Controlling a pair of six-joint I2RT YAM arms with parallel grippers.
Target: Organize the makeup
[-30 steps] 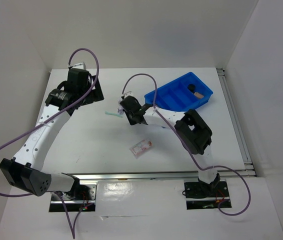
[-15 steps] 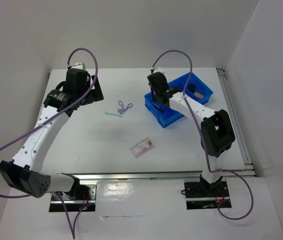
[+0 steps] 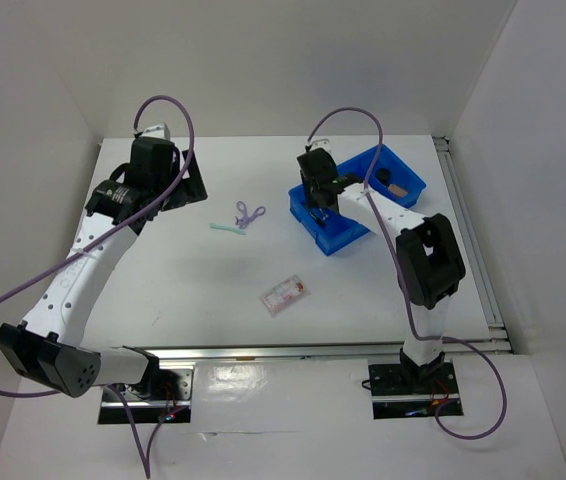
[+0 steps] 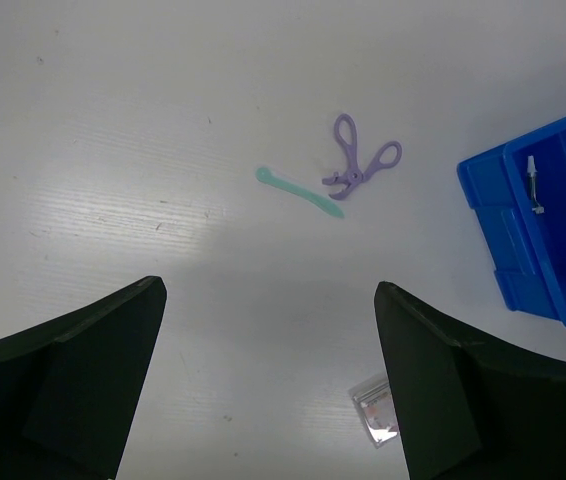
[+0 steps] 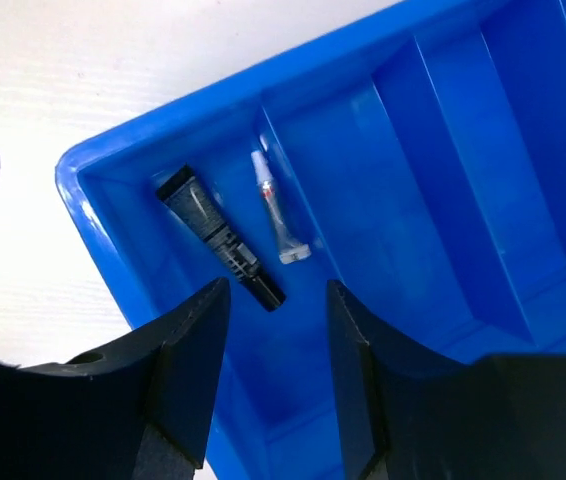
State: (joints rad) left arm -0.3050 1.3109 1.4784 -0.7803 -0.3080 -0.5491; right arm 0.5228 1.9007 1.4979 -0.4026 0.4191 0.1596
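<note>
From above, my right gripper (image 3: 318, 190) hangs over the near-left end of the blue bin (image 3: 335, 240). My left gripper (image 3: 148, 185) is at the far left of the table (image 3: 183, 290). A tan cylinder (image 3: 395, 186) and a black pot (image 3: 383, 176) lie in the bin's far end. Out on the table are a purple looped piece (image 3: 249, 213), a green stick (image 3: 227, 229) just beside it, and a packet (image 3: 284, 295) nearer to me.

At my left wrist, the gripper (image 4: 268, 290) is spread wide with nothing in it. The stick (image 4: 298, 190) and looped piece (image 4: 358, 165) look light, stiff and very flat. I'd pinch the stick across its middle and the loops where the arms cross. The packet (image 4: 378, 408) seems soft, slick film, so I'd take an edge.

At my right wrist, the gripper (image 5: 275, 290) is partly open and empty. It hangs above a black tube (image 5: 213, 230) lying beside a small clear tube (image 5: 278, 225) in the end compartment. The black tube is round and likely to roll, so its ribbed thick end is the best hold.
</note>
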